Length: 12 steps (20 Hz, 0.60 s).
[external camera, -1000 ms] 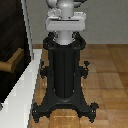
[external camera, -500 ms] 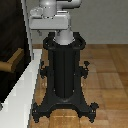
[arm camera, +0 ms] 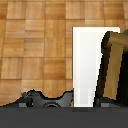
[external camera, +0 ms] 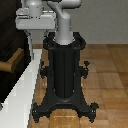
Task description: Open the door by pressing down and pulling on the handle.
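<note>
The door [external camera: 6,45] is a dark brown-black panel at the exterior view's left edge. Its tan handle [external camera: 13,61] sticks out toward the white table. My grey-white gripper [external camera: 30,39] hangs above and to the right of the handle, apart from it, with its fingers pointing down. From this side the fingers show apart, with a wide gap between them. The wrist view has the tan handle [arm camera: 117,48] against the dark door [arm camera: 111,80], and my two fingertips appear there at the lower left and lower right.
A black flared robot pedestal [external camera: 63,75] stands in the middle on the wooden floor [external camera: 107,75]. A white table [external camera: 25,95] runs between pedestal and door. The wrist view shows the white table [arm camera: 87,60] and the pedestal's base [arm camera: 45,100].
The arm has swung from above the pedestal toward the exterior view's left, bringing the gripper over the white table and closer to the handle.
</note>
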{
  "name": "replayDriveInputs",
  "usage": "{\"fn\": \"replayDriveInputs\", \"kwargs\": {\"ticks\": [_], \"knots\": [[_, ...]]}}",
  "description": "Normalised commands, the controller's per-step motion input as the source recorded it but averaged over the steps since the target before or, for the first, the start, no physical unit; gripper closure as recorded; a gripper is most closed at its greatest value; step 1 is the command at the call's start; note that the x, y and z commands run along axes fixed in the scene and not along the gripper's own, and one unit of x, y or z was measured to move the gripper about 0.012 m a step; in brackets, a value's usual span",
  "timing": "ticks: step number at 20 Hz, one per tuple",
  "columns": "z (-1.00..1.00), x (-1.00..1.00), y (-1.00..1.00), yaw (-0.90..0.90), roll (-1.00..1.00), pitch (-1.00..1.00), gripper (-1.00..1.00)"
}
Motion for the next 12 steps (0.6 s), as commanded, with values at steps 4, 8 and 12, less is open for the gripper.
{"fn": "replayDriveInputs", "kwargs": {"ticks": [4, 8, 12], "knots": [[0.0, 0.0, -0.5, -0.04, 0.0, 0.0, -1.0], [0.0, 0.0, -0.5, -0.11, 0.0, 0.0, -1.0], [0.0, 0.0, 0.0, -0.11, 0.0, 0.0, -1.0]]}}
